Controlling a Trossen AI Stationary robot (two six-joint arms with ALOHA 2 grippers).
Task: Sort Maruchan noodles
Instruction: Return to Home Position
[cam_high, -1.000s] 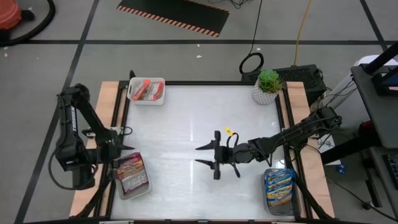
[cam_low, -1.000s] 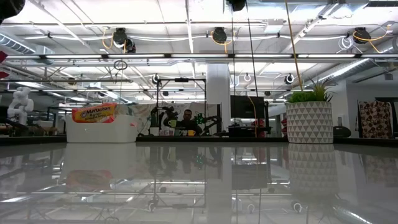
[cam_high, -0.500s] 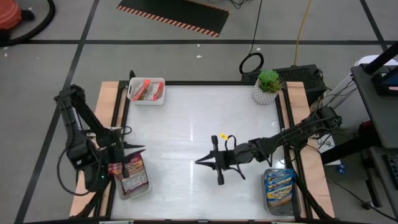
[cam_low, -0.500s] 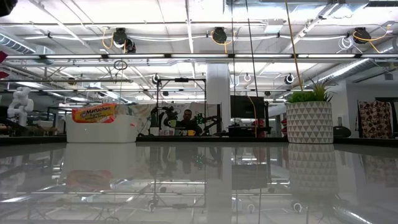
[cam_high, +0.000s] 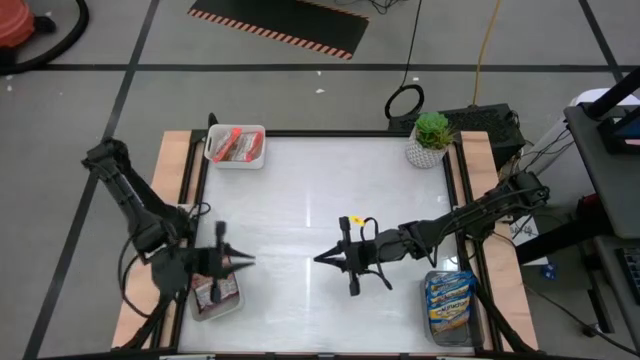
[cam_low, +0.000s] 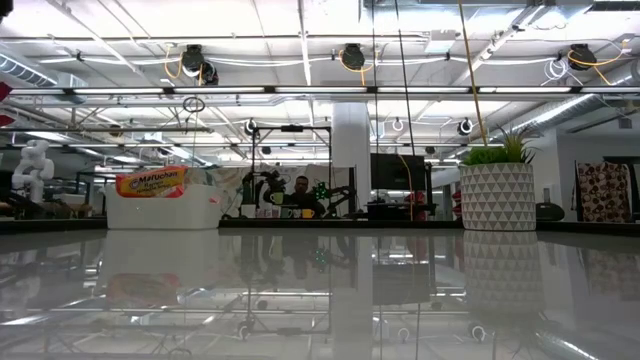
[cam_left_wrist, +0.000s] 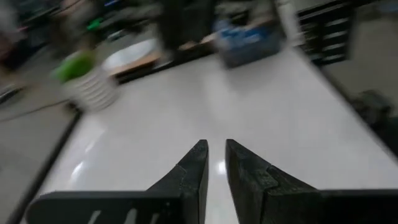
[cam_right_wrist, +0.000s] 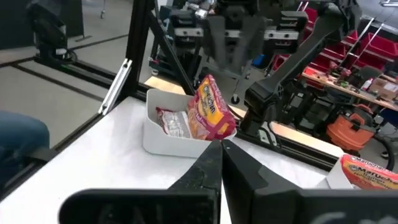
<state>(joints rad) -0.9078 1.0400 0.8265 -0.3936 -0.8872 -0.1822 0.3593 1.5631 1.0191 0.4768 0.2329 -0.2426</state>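
Maruchan noodles lie sorted in three bins. Orange-red packets fill the white bin (cam_high: 236, 146) at the far left corner. Dark red ones lie in the bin (cam_high: 213, 294) at the near left, where one packet (cam_right_wrist: 211, 113) leans up on edge. Blue ones sit in the bin (cam_high: 449, 304) at the near right. My left gripper (cam_high: 248, 262) hovers over the near-left bin's far right corner and points toward the table's right; only a thin slit shows between its fingertips (cam_left_wrist: 216, 149), with nothing in it. My right gripper (cam_high: 318, 259) hangs shut and empty over the table's middle, pointing left.
A potted plant (cam_high: 431, 138) in a white pot stands at the far right corner. The glossy white tabletop (cam_high: 320, 190) lies between the three bins. Wooden rails (cam_high: 176, 160) run along the left and right sides.
My left gripper has swung from beside the left rail toward the table's near edge and right, out over the near-left bin, rolling as it went, and its fingers have closed to a slit. My right gripper has stayed over the middle, rolled a little and shut.
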